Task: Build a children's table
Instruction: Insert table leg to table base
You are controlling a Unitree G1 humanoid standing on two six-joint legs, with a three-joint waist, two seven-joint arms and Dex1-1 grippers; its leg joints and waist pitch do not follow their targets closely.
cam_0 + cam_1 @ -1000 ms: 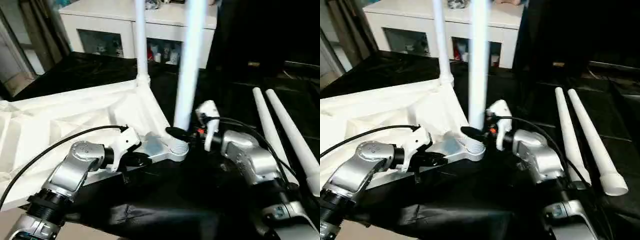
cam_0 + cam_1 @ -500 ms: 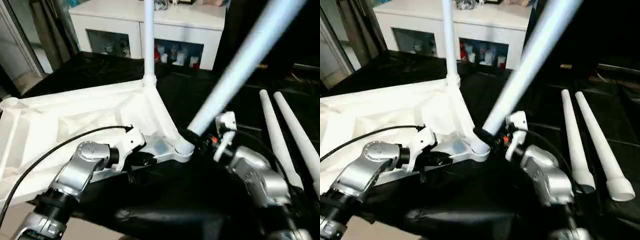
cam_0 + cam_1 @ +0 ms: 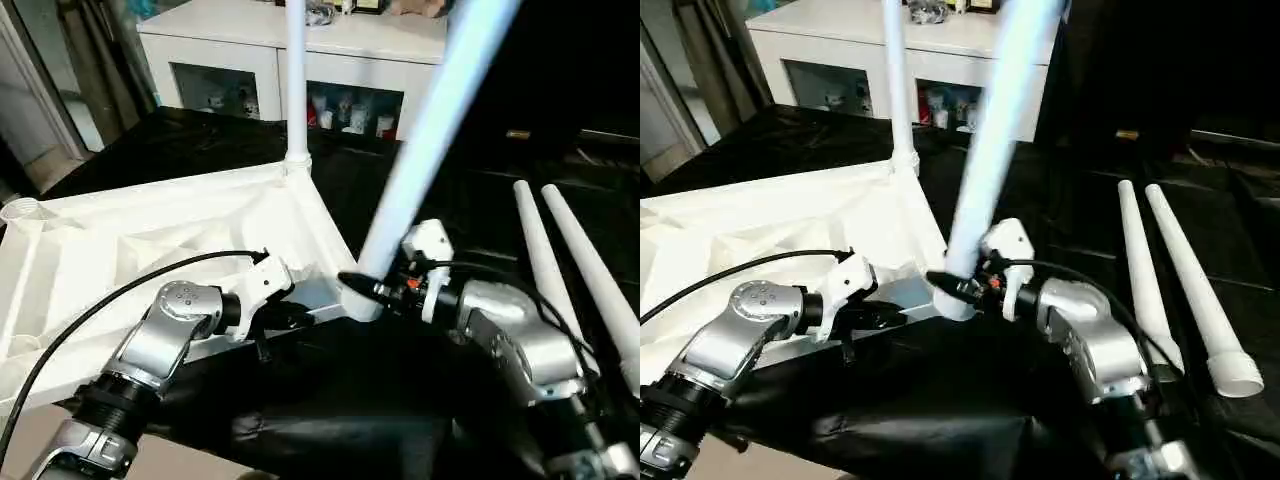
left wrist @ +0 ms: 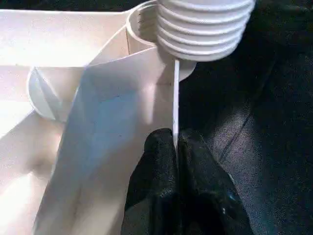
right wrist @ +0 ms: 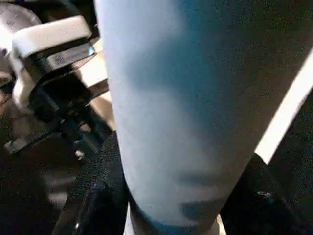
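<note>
The children's table top lies upside down, ribbed side up, on a black cloth. One white leg stands upright in its far corner. My right gripper is shut on a second leg low on the tube. That leg leans to the upper right, and its threaded end sits at the near corner socket, not squarely in it. My left gripper is shut on a thin edge rib of the table top just beside that corner.
Two loose white legs lie side by side on the black cloth at the right. A white cabinet with glass-fronted compartments stands behind the table top. The cloth's front edge drops off close below my arms.
The held leg stood upright one second ago, swung far over to the right, and now leans less steeply. The left gripper keeps its grip on the rib.
</note>
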